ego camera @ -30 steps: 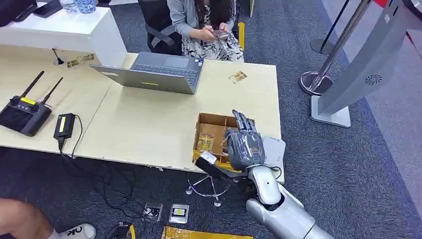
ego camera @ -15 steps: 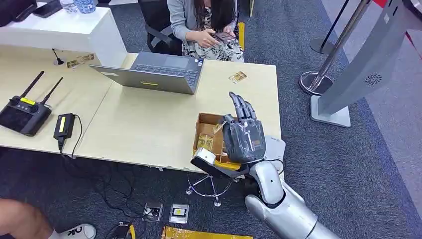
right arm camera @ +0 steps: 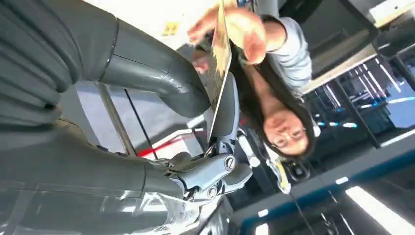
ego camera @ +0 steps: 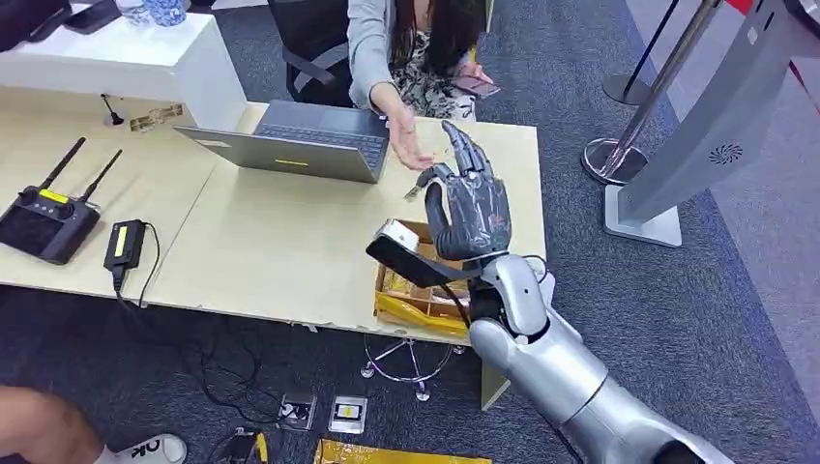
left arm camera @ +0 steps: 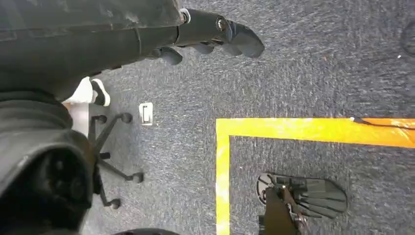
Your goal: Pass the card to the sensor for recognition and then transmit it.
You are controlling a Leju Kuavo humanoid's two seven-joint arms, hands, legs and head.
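Note:
My right hand [ego camera: 469,208] is raised above the desk's right end, beyond the cardboard box [ego camera: 411,300]. It pinches a gold card [right arm camera: 218,63] between thumb and a finger; the card [ego camera: 418,186] shows as a small edge beside the thumb. A seated person stretches an open hand [ego camera: 411,150] toward it, and that hand [right arm camera: 242,29] lies right at the card's far end; I cannot tell if they touch. The white sensor [ego camera: 543,277] sits on the desk behind my forearm, mostly hidden. My left hand [left arm camera: 215,34] hangs over the carpet holding nothing.
An open laptop [ego camera: 309,140] stands before the person. A black remote with antennas [ego camera: 43,222] and a black battery pack [ego camera: 124,244] lie at the left. A stanchion base [ego camera: 609,155] and a grey sign stand [ego camera: 716,126] are on the floor to the right.
My right hand has lifted from above the box and moved forward toward the person, carrying the card. The person has kept the phone in one hand and reached an open hand out to it.

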